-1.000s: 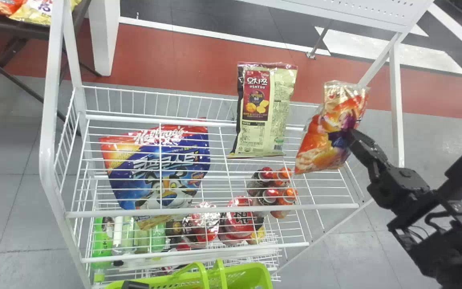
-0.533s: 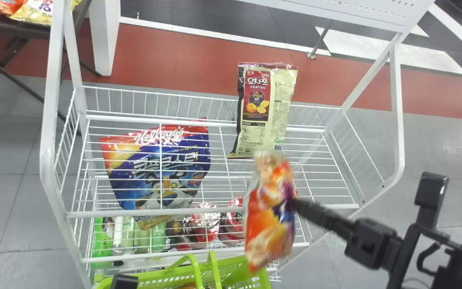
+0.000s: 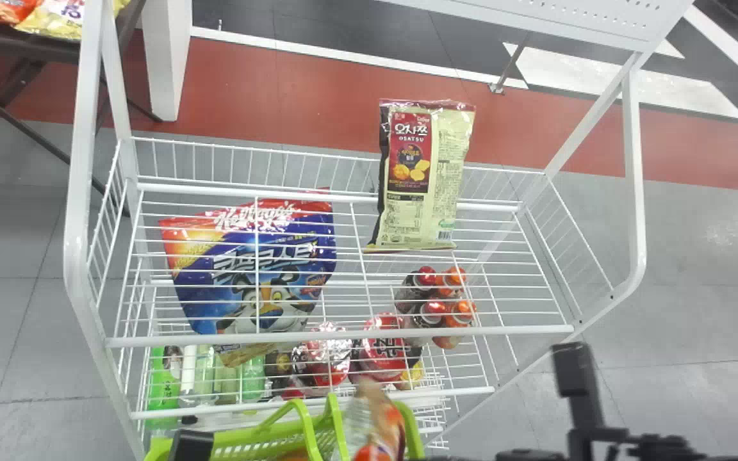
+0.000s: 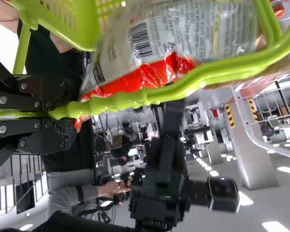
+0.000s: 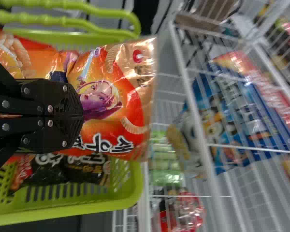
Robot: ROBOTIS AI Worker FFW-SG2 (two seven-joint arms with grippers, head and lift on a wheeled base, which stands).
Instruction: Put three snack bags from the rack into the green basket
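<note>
At the head view's bottom edge, the orange snack bag [image 3: 387, 435] hangs over the green basket [image 3: 266, 442]. In the right wrist view my right gripper [image 5: 79, 116] is shut on that orange bag [image 5: 130, 101], above the basket [image 5: 130, 193], where a dark snack bag [image 5: 72, 169] lies. My left gripper [image 3: 191, 444] is at the basket's near side; in the left wrist view my left gripper [image 4: 55, 113] is shut on the basket handle [image 4: 203, 79]. On the rack [image 3: 343, 334], a cream-and-maroon snack bag [image 3: 417, 179] leans at the back and a blue cereal bag [image 3: 266, 275] lies left.
Bottles [image 3: 442, 304] and red-lidded cups [image 3: 382, 349] stand on the rack's lower shelf. White posts [image 3: 77, 237] frame the rack's sides. A dark table [image 3: 16, 41] with more snack bags is at the far left.
My right gripper has carried the orange bag from the rack's right side down and left to the basket. The basket and left gripper have shifted slightly left.
</note>
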